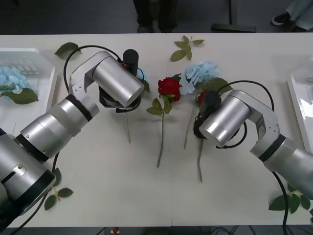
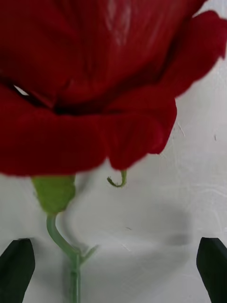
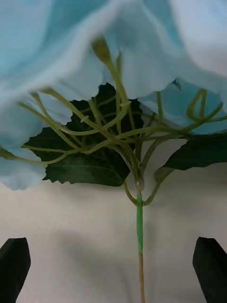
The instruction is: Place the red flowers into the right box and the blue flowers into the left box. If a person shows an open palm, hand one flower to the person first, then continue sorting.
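- Red flower (image 2: 94, 85) just ahead of the right gripper (image 2: 113, 270): deep crimson petals, pale green calyx and stem.
- Right gripper's fingers (image 2: 18, 267): black.
- Blue flower (image 3: 71, 57) ahead of the left gripper (image 3: 113, 270): pale sky-blue petals, yellow-green branching stalks, dark green leaf (image 3: 85, 161) — brighter green on the stem.
- Left gripper's fingers (image 3: 14, 265): black.
- Table (image 1: 98, 186) under both: off-white.
- Arms: silver with black bands.

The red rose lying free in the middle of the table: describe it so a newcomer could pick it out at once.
Start at the long white table and look between the two silver arms. There lies a red artificial rose on a thin green stem, with a pale blue flower cluster just to its right. No gripper hovers over it; the other rose sits under the open right gripper.
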